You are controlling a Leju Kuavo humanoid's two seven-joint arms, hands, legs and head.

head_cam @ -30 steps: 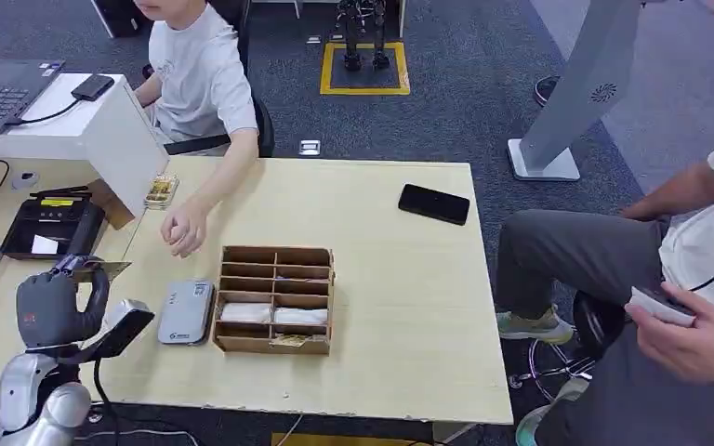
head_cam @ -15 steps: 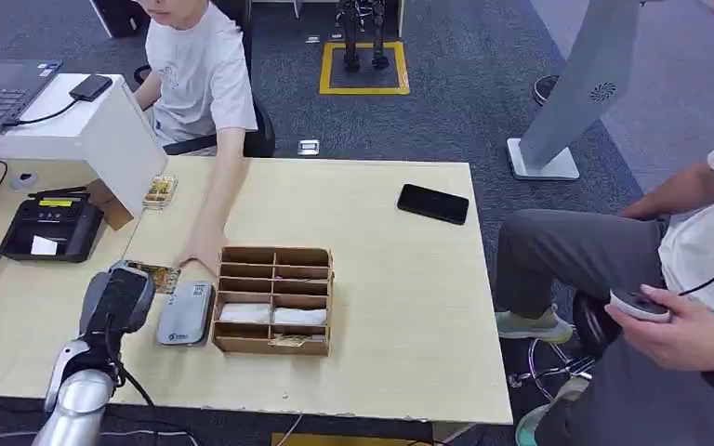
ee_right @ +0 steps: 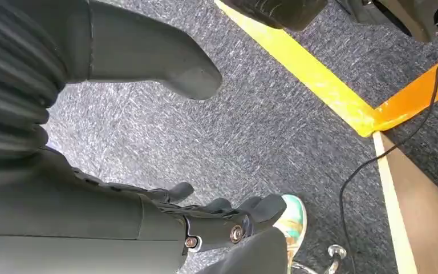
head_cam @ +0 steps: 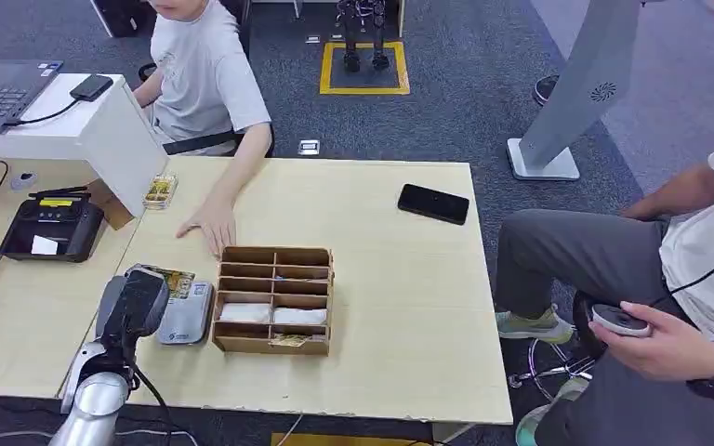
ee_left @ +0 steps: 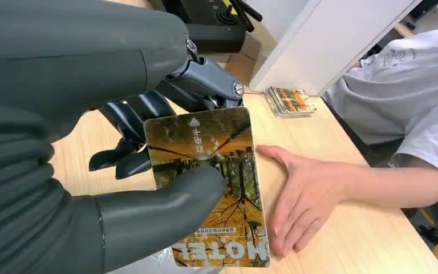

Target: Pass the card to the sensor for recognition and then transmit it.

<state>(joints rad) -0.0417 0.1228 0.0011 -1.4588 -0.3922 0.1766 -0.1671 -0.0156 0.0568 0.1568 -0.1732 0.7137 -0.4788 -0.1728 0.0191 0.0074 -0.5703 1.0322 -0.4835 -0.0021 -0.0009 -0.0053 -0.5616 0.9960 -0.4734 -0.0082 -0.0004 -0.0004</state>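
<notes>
My left hand (head_cam: 135, 302) pinches a hotel key card (head_cam: 173, 279) between thumb and fingers and holds it just over the grey card reader (head_cam: 187, 319) lying on the table. In the left wrist view the card (ee_left: 211, 188) shows an autumn tree print and the word HOTEL, with my left hand (ee_left: 91, 74) gripping its near edge. A seated person's hand (head_cam: 209, 228) lies flat on the table just beyond the card, palm down (ee_left: 302, 194). My right hand (ee_right: 108, 220) hangs over the carpet with fingers apart and holds nothing.
A wooden compartment box (head_cam: 275, 299) stands right of the reader. A black terminal (head_cam: 51, 228) sits at the left and a stack of cards (head_cam: 160, 190) by a white partition (head_cam: 116, 135). A black phone (head_cam: 434, 203) lies far right. Another person sits at the right edge (head_cam: 669, 279).
My left hand has carried the card rightward from beside the black terminal to over the grey reader. The seated person's hand reached toward the card, then drew back and lies flat.
</notes>
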